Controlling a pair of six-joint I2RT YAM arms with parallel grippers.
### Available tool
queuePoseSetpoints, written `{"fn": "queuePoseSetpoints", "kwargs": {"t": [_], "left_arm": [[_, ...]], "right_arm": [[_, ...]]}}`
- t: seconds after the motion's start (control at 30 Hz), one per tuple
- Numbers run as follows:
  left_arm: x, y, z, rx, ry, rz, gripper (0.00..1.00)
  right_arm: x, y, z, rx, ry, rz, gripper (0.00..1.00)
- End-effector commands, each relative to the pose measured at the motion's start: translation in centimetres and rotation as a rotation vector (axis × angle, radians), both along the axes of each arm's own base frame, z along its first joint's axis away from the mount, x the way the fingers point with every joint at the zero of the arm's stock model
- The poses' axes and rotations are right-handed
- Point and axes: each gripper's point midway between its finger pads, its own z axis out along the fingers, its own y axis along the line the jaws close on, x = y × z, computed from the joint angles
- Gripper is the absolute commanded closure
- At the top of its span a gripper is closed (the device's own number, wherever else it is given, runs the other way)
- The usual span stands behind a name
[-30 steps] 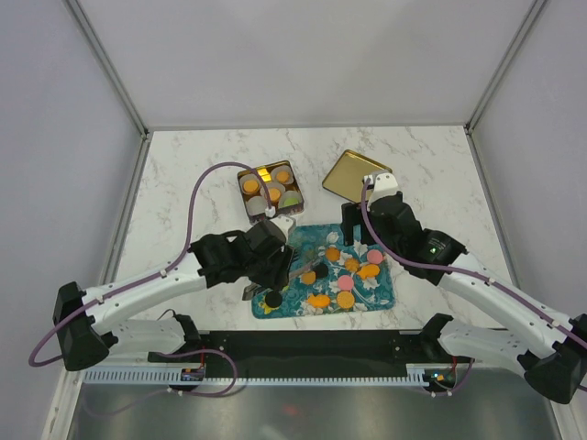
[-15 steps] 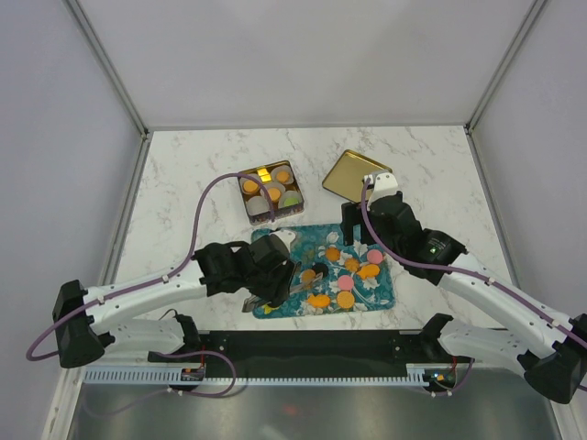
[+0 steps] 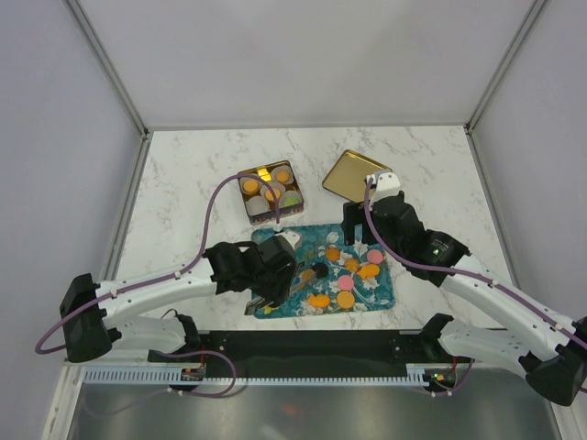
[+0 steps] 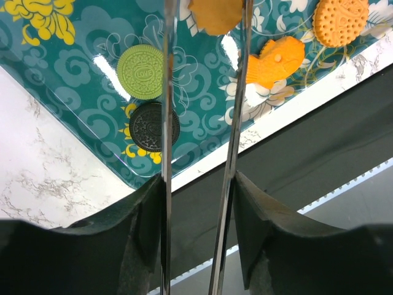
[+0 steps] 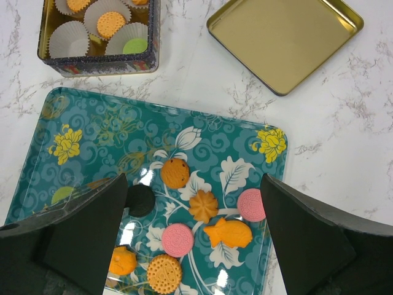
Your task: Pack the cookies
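The cookies (image 5: pixel 202 205) lie scattered on the teal flowered tray (image 5: pixel 110 135): orange, pink, a black one (image 5: pixel 140 200). My left gripper (image 3: pixel 278 272) is shut on metal tongs (image 4: pixel 236 110), low over the tray's near left. The left wrist view shows a green cookie (image 4: pixel 144 63) and a black cookie (image 4: pixel 153 126) just left of the blades. An orange cookie (image 4: pixel 215 13) sits between the blade tips; whether it is pinched I cannot tell. My right gripper (image 5: pixel 193 184) hangs open above the tray, holding nothing.
A square tin (image 3: pixel 271 192) with white paper cups, some holding cookies, stands behind the tray (image 3: pixel 385 291). Its gold lid (image 3: pixel 353 174) lies upturned to the right. The table's near edge and the black base rail (image 4: pixel 295 160) run just below the tray.
My left arm has shifted slightly lower and toward the near side and still covers the tray's left part with the tongs. The right arm has stayed put.
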Motion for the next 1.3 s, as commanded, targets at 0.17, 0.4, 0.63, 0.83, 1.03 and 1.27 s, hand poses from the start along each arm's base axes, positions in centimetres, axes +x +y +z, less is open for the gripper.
{"fn": "queuePoseSetpoints", "kwargs": {"t": [0.17, 0.4, 0.63, 0.83, 1.03, 1.27], "left_arm": [[0.8, -1.0, 1.7, -0.052, -0.045, 0.021, 0.53], [2.0, -0.2, 3.7, -0.040, -0.111, 0.061, 0.54], [3.1, 0.2, 5.2, -0.036, -0.155, 0.086, 0.54], [4.1, 0.5, 6.0, -0.035, -0.175, 0.092, 0.52], [3.9, 0.5, 5.1, -0.013, -0.145, 0.049, 0.43], [3.2, 0.4, 3.6, 0.001, -0.107, 0.020, 0.38]], "right_arm": [[0.4, 0.0, 1.4, 0.030, -0.040, -0.013, 0.02], [0.4, -0.1, 1.8, 0.032, -0.049, -0.014, 0.02], [0.4, -0.2, 1.8, 0.027, -0.049, -0.013, 0.02], [0.4, -0.2, 1.5, 0.026, -0.044, -0.015, 0.02], [0.3, -0.4, 1.4, 0.021, -0.044, -0.016, 0.02], [0.2, -0.3, 1.3, 0.028, -0.039, -0.017, 0.02]]}}
